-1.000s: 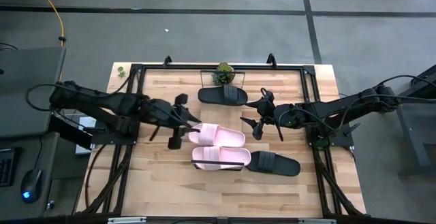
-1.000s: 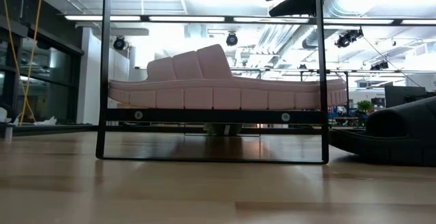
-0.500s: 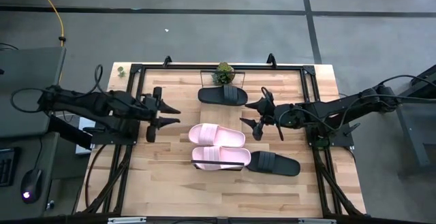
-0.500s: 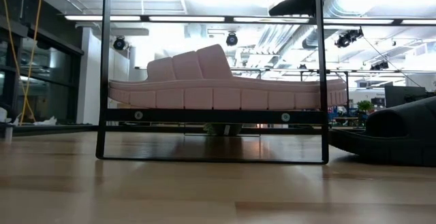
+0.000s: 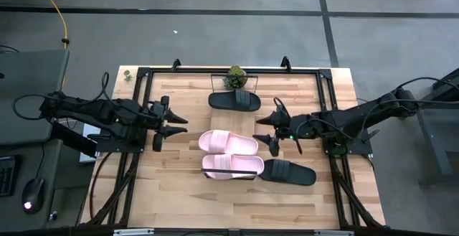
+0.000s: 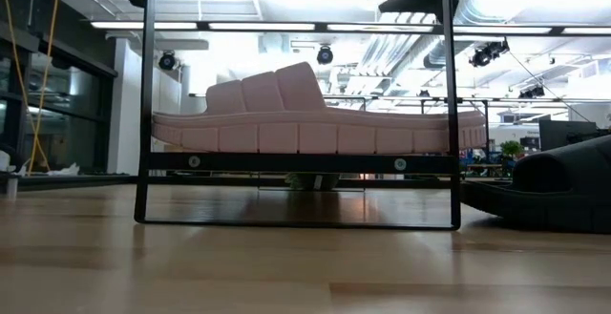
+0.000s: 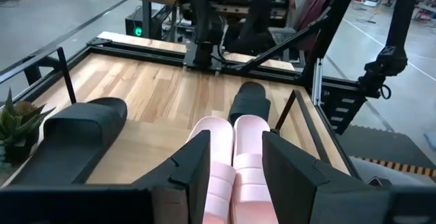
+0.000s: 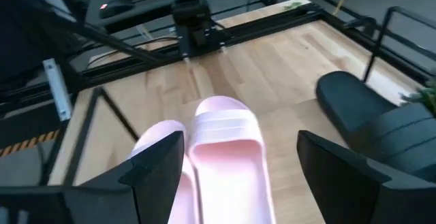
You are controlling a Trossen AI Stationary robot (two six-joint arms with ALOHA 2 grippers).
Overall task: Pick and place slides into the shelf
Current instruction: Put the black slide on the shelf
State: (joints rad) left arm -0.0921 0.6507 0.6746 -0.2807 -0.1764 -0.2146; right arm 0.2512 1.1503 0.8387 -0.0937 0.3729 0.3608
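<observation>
Two slides lie side by side mid-worktop (image 5: 179, 200), one (image 5: 228, 143) just behind the other (image 5: 231, 166). A third slide (image 5: 288, 172) touches the nearer one's right end. A fourth (image 5: 234, 100) lies far, beside a small plant (image 5: 235, 76).

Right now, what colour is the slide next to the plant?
Black slide, beside the plant; clearest in the high view.

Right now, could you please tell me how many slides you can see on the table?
4. One black slide lies at the far edge beside the small plant; two pink slides lie side by side mid-table; another black slide lies just right of them. None appears hidden.
</observation>
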